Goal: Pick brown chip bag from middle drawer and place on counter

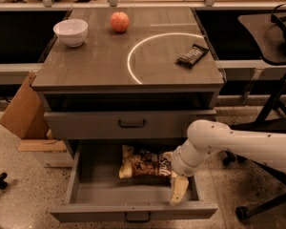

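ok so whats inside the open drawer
The brown chip bag lies toward the back of the middle drawer, the gripper at its right end. The arm covers that end.

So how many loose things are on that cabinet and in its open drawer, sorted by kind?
Snack packets: 2, the crinkly brown chip bag in the open grey middle drawer and the small dark candy-bar wrapper on the grey-brown wood-grain counter.
Fruit: 1, the round red-orange apple.
Dishes: 1, the white bowl.
Total: 4.
The robot's gripper hangs in the drawer, right of the bag.
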`<state>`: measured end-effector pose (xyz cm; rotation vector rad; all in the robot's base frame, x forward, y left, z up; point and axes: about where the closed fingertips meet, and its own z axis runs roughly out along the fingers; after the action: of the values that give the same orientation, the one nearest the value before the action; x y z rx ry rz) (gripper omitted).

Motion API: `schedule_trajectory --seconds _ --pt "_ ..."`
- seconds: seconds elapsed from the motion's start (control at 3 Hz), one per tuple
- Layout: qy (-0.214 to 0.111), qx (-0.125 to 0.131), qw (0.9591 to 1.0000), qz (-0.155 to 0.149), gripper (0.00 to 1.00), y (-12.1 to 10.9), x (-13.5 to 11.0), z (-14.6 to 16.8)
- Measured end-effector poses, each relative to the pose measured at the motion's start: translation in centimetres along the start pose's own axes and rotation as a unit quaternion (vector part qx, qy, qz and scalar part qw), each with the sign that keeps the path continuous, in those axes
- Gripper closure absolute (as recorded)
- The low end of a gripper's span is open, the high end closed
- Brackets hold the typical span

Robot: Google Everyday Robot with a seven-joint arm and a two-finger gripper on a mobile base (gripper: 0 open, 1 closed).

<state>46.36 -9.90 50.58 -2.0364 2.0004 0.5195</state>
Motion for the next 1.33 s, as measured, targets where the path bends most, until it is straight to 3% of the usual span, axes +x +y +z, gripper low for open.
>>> schedule_trajectory --seconds 0.33,0.67,1.0,1.33 --pt "-0.032 0.021 0.9993 -0.001 0.0 -3.3 0.8 2.5" --pt "-0.032 0.023 0.9992 -0.001 0.0 -3.3 0.8 2.5" --pt "-0.029 0.05 0.9984 0.003 0.0 -3.7 0.8 2.6" --pt "-0.051 0.098 0.9938 0.006 0.0 -4.8 1.2 2.2"
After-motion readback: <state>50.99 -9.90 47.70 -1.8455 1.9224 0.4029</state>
